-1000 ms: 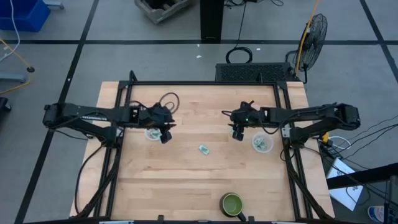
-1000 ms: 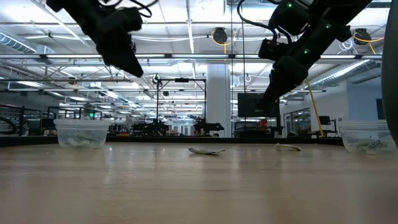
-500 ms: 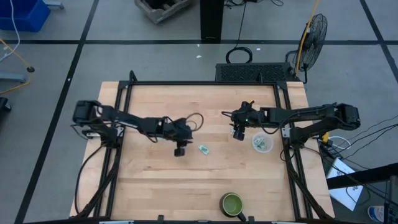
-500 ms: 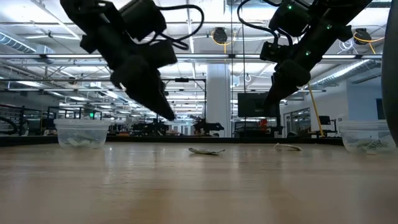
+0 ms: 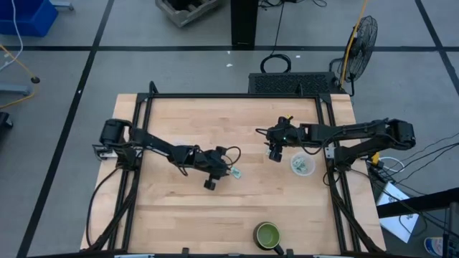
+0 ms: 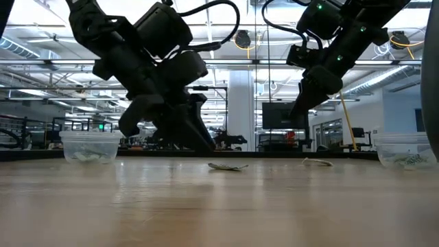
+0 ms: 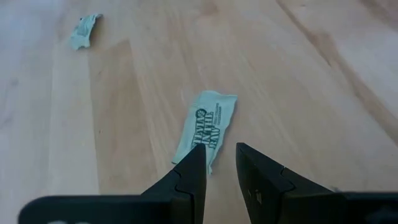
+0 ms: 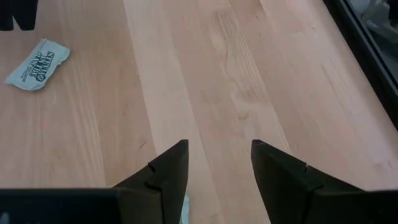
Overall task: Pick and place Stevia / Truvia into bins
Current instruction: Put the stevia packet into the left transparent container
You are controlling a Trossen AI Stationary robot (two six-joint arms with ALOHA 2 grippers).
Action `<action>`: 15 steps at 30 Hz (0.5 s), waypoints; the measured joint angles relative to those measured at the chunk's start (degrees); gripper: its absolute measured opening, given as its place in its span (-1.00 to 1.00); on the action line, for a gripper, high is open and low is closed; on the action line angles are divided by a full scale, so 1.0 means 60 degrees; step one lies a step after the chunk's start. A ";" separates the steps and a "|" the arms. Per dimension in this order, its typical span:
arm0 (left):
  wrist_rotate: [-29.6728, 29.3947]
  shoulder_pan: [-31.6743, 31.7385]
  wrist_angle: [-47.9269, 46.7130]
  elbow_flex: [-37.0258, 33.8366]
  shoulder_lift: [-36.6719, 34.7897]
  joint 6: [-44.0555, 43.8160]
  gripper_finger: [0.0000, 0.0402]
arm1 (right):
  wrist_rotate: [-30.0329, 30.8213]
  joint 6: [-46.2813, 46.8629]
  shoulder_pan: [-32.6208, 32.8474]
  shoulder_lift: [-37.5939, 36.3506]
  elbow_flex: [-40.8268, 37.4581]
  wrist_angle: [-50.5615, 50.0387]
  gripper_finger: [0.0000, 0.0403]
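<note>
At bench centre, a Stevia sachet [image 5: 234, 172] is lain flat, thin crinkled paper, pale green and white with dark print; the left claw [image 7: 219, 163] is brought low over its near end, fingers narrowly parted, evidently to pinch it. Toward three o'clock, the right claw [image 5: 273, 155] is held open above a second sachet [image 6: 316, 162], beside the round translucent right bin [image 5: 302, 165]. The bench [image 5: 179, 215] is of smooth pale planked wood.
</note>
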 joint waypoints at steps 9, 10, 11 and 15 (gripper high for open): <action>0.0041 0.0045 0.0295 -0.0002 0.0631 -0.0077 -0.53 | -0.0033 -0.0068 0.0000 0.0000 0.0000 0.0277 -0.16; 0.0015 0.0045 0.0490 0.0007 0.0754 -0.0072 -0.53 | -0.0034 -0.0099 0.0000 0.0000 0.0000 0.0363 -0.16; -0.0063 0.0040 0.0731 0.0012 0.0867 -0.0073 -0.53 | -0.0035 -0.0155 0.0000 0.0000 0.0000 0.0479 -0.16; -0.0521 0.0016 0.0843 0.0022 0.0948 -0.0080 -0.53 | -0.0039 -0.0301 0.0000 -0.0004 0.0000 0.0735 -0.16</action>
